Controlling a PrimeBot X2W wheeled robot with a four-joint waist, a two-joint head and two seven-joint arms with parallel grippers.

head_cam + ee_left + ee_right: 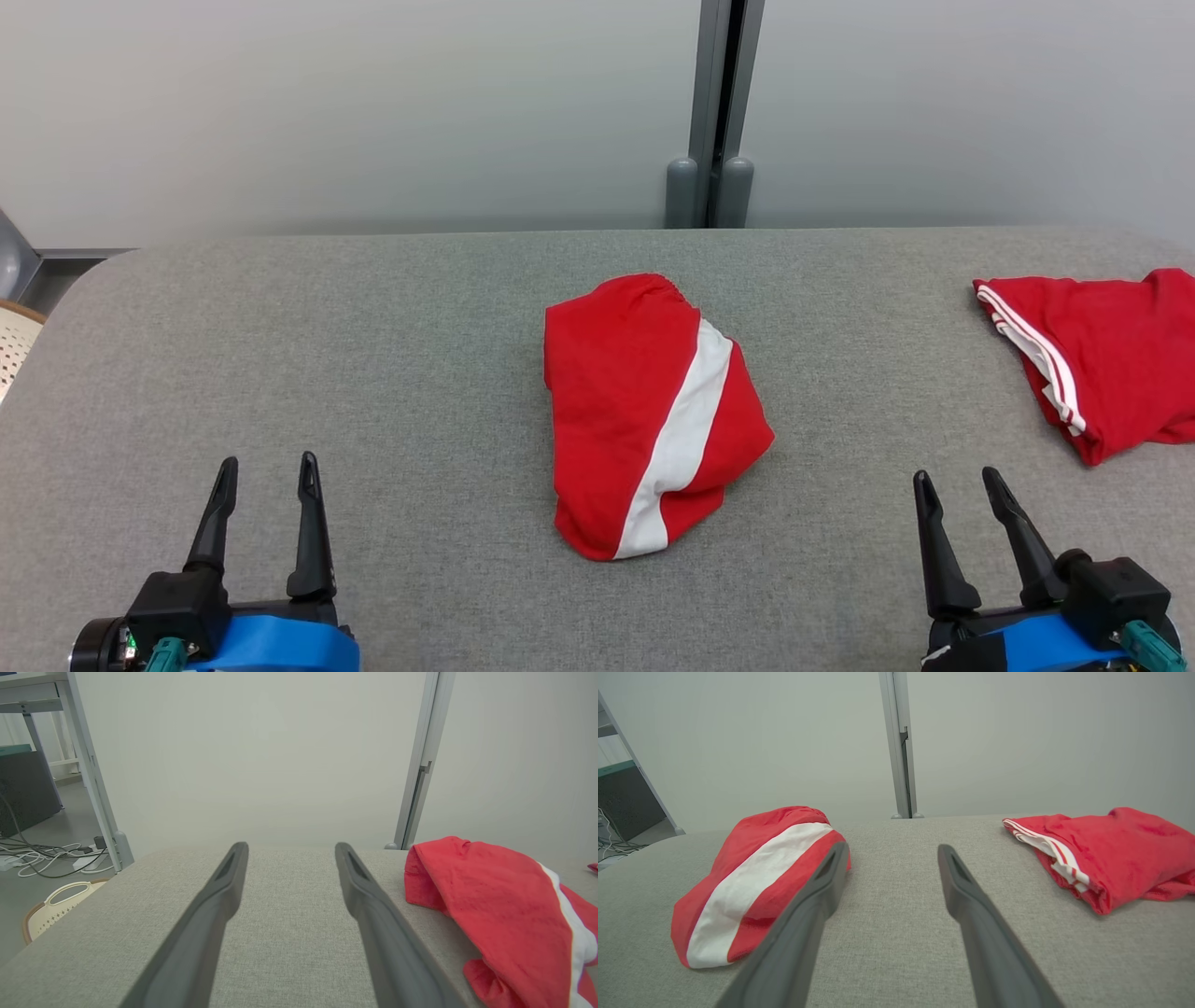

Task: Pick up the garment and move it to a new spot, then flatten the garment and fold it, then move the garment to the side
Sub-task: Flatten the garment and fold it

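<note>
A red garment [644,411] with a broad white stripe lies bunched in the middle of the grey table [373,355]. It shows at the right of the left wrist view [495,914] and at the left of the right wrist view [752,891]. My left gripper [266,471] stands open near the table's front left, well apart from the garment, with nothing between its fingers [215,905]. My right gripper [957,481] stands open at the front right, also empty, its fingers [966,896] pointing past the garment's right side.
A second red garment [1092,355] with thin white stripes lies folded at the table's right edge, also in the right wrist view [1101,854]. A pale wall with a grey post [714,112] stands behind. A cream basket [56,905] and cables sit on the floor at left.
</note>
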